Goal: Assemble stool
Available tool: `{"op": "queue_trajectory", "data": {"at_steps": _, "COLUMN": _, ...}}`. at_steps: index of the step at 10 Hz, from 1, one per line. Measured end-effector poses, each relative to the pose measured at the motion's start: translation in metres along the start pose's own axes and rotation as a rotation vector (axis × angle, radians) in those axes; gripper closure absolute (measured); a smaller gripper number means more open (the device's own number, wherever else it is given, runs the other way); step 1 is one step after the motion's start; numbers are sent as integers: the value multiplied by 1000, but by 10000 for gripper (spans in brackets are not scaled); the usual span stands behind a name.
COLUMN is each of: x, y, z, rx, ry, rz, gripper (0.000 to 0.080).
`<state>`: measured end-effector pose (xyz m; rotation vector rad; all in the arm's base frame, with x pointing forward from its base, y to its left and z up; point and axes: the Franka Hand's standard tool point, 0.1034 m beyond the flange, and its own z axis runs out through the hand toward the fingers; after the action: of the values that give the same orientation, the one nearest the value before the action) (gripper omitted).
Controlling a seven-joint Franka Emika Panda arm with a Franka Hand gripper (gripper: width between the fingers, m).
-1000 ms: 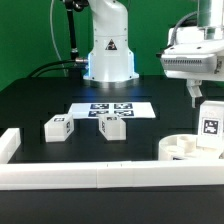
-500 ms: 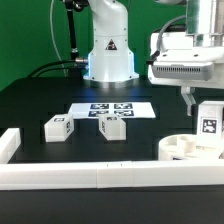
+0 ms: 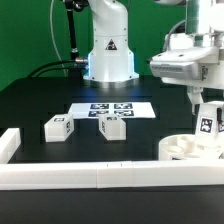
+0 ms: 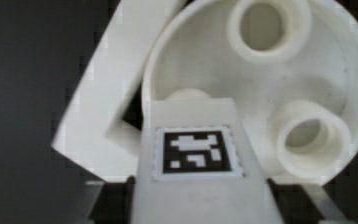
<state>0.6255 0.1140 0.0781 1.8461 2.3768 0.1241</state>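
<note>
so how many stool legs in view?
3. Two on the table, toward the exterior view's left: outer leg, inner leg. Third leg in the hand, at the seat. Others may be hidden.

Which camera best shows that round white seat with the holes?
The wrist view: the round white plastic seat fills the picture, two holes plain. The exterior view shows the seat small, partly behind the long white border rail.

White on the round seat (image 3: 178,148) at near right, on the right-hand leg (image 3: 208,122) above it, and on the left leg (image 3: 57,128) and middle leg (image 3: 112,126), each leg with a black-and-white square tag. Same black-and-white tag squares across the flat white marker board (image 3: 112,110) farther back. Matte black for the table (image 3: 40,100), plain white for the border rails (image 3: 100,175), green for the backdrop (image 3: 25,40).
</note>
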Motion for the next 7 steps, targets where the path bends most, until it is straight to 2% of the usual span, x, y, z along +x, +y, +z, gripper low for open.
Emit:
{"op": "queue_trajectory", "data": {"at_steps": 2, "x": 5, "y": 1, "z": 1, "rx": 38, "ry": -13, "rz": 358, "gripper": 462}}
{"op": "queue_trajectory", "data": {"at_steps": 3, "x": 9, "y": 1, "z": 2, "rx": 70, "ry": -31, "rz": 528, "gripper": 462}}
{"op": "queue_trajectory", "data": {"at_steps": 4, "x": 9, "y": 3, "z": 2, "rx": 90, "ry": -33, "rz": 609, "gripper": 462}}
{"op": "queue_trajectory", "data": {"at_steps": 7, "x": 10, "y": 2, "z": 2, "rx": 92, "ry": -32, "rz": 795, "gripper": 462}}
